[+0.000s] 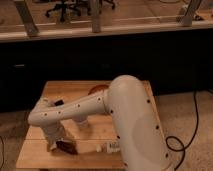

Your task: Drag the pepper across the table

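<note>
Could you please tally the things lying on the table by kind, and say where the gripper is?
Pepper: 1
Orange bowl, partly hidden by the arm: 1
Small white items: 2
Total: 4
The gripper is low at the table's front left, right beside the pepper.

Dark red-brown pepper (66,146), light wood table (60,90) (plank seams) — gripper (54,145) at its front-left — orange bowl (98,89)
</note>
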`<state>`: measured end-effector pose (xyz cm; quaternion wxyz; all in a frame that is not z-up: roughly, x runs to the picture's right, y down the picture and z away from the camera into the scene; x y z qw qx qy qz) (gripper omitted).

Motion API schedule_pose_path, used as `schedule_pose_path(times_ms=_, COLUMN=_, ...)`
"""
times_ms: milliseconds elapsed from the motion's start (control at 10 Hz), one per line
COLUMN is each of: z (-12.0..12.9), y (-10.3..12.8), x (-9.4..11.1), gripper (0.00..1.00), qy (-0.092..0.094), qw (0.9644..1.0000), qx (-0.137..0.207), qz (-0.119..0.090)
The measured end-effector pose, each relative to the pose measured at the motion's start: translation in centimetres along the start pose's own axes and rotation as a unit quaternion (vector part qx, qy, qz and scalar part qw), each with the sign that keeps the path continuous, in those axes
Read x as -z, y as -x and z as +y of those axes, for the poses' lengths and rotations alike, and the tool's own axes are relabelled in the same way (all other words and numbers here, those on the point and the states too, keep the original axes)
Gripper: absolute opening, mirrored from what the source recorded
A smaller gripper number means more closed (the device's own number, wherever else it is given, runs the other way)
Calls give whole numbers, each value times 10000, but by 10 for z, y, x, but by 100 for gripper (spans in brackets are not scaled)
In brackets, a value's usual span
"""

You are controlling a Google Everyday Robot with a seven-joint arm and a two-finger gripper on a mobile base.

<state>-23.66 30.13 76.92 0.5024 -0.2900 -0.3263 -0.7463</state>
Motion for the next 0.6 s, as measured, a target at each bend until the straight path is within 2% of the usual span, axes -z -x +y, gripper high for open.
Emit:
schedule_pose_path(times_ms=400, z=-1, y=0, x=-1, gripper=21, qy=-6, qw=10000, qx=62, qz=-9)
schedule_pose_path(times_ms=600, z=-1, y=0, x=-1, gripper=6, qy=-8, qw=10000, qx=75, qz=-8)
